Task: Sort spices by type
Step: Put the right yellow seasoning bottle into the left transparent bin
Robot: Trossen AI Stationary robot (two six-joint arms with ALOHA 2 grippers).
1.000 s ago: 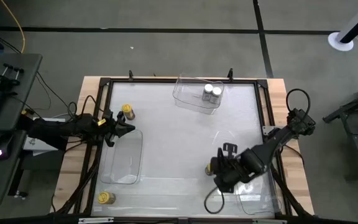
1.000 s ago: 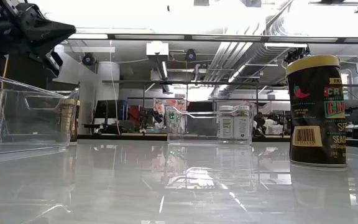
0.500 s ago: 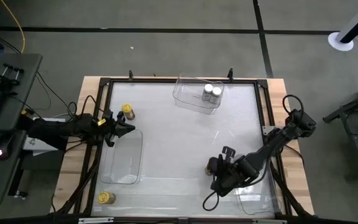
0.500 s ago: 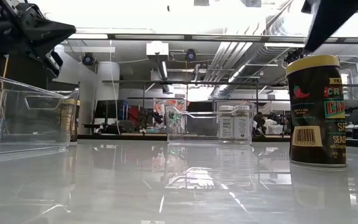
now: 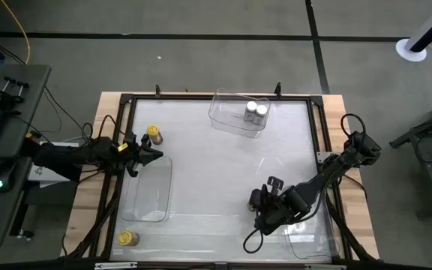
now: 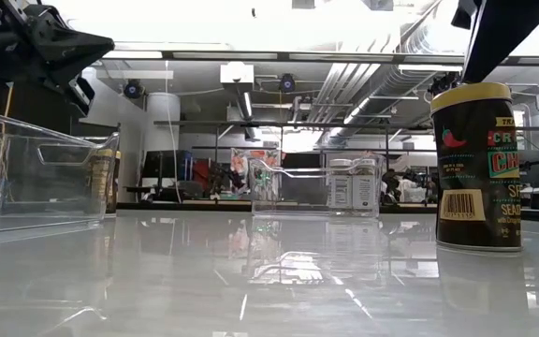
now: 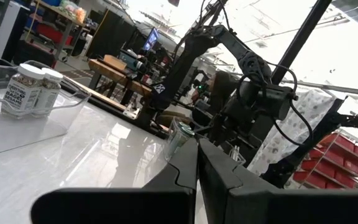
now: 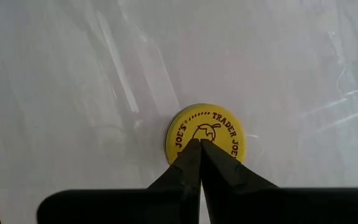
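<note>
Glossy white table [image 5: 216, 157], three clear bins, spice jars scattered, both arms raised with fingers pressed together.

A workshop with shelving and ceiling ducts lies beyond the table. One clear bin [image 5: 150, 191] lies beside the left gripper [image 5: 154, 155], which holds nothing; another bin [image 5: 235, 114] at the far edge holds two silver-lidded jars [image 5: 256, 112]; a third [image 5: 310, 240] sits under the right arm. The right gripper [image 8: 199, 144], empty, points down at a yellow-lidded jar [image 8: 206, 134] directly below its tips. Two more yellow-lidded jars stand at the left: one far [image 5: 154, 134], one near [image 5: 128, 238].
</note>
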